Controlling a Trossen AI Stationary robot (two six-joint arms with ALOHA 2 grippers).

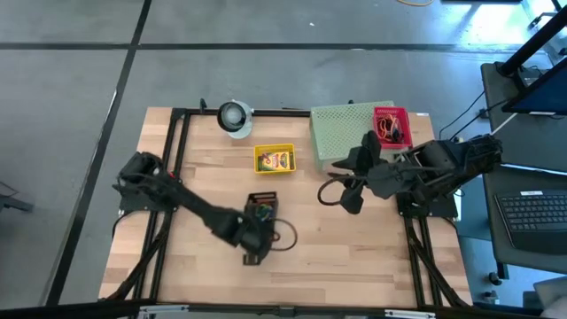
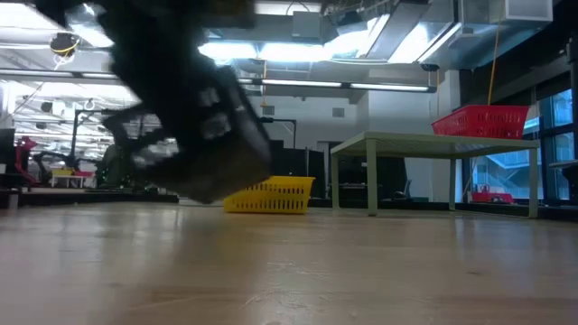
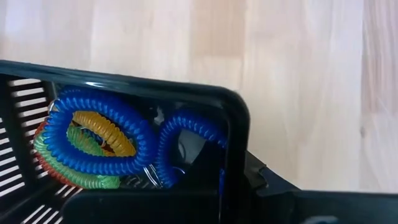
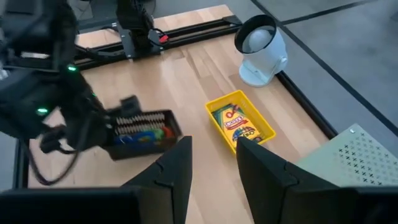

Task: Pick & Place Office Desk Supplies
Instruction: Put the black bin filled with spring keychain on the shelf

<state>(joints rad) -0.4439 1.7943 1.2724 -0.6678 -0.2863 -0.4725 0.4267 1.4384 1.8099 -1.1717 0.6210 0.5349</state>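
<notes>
A small black slatted basket [image 1: 261, 206] holds coiled blue, yellow, green and red bands [image 3: 93, 140]. My left gripper [image 1: 258, 221] is shut at the basket's near side. In the low view the basket [image 2: 203, 144] shows as a dark blur above the tabletop. A yellow-and-green crayon box lies in a yellow tray [image 1: 275, 159] at the table's middle. My right gripper [image 4: 211, 162] hangs partly open and empty above the table, right of the tray. My left gripper is shut on the black basket at its near wall [image 3: 155, 202], coming down at a slant from the table's left side. The wall itself hides the fingers, so the kind of hold does not show. The basket hangs clear of the table.
A pale green perforated stand [image 1: 354, 131] at the far right carries a red bin [image 1: 391, 127] with bands in it. A round white-and-grey object [image 1: 235, 116] stands at the far edge. Bare wood lies along the near edge and at the left.
</notes>
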